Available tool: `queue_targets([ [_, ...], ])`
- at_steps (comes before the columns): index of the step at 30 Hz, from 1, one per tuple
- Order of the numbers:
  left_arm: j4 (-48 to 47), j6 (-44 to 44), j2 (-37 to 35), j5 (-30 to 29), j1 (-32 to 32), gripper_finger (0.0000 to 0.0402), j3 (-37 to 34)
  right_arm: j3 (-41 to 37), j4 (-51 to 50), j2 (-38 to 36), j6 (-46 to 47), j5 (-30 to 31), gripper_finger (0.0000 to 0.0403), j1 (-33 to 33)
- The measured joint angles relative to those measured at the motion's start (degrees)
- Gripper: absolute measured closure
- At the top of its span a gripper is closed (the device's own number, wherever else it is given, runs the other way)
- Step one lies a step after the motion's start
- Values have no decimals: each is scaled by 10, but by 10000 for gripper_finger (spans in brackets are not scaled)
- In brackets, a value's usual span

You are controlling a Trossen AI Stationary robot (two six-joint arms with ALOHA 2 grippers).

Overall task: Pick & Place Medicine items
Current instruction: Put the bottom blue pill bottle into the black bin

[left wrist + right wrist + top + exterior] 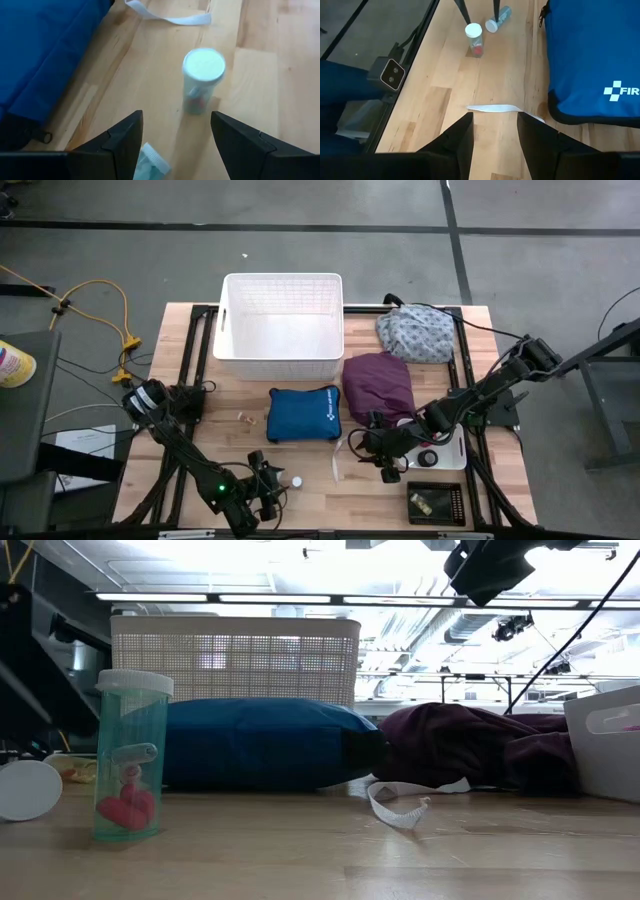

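Observation:
A greenish vial [202, 80] with a white cap stands upright on the wood, with red pieces inside [128, 808]; it also shows in the high view [296, 481]. A second capped vial [150, 163] lies on its side between my left gripper's [176, 116] open fingers, near the table's near edge [272, 485]. No grip on it shows. My right gripper [495, 117] is open and hovers over bare wood near a white strip [495, 107], right of the blue pouch [303, 415]. It holds nothing.
A white basket [282, 325] stands at the far edge. Purple [378, 385] and floral [415, 332] bundles lie to its right. A small white tray [445, 455] and a black tray [435, 502] sit near the right arm. Bare wood lies between the pouch and the near edge.

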Motion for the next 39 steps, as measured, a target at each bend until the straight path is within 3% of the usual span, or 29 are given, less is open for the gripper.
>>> queue_targets([
  [17, 200, 139, 21, 8, 27, 176, -56, 0, 17, 0, 0, 0, 264, 0],
  [39, 245, 178, 39, 66, 53, 176, -57, 0, 50, 0, 0, 0, 264, 0],
])
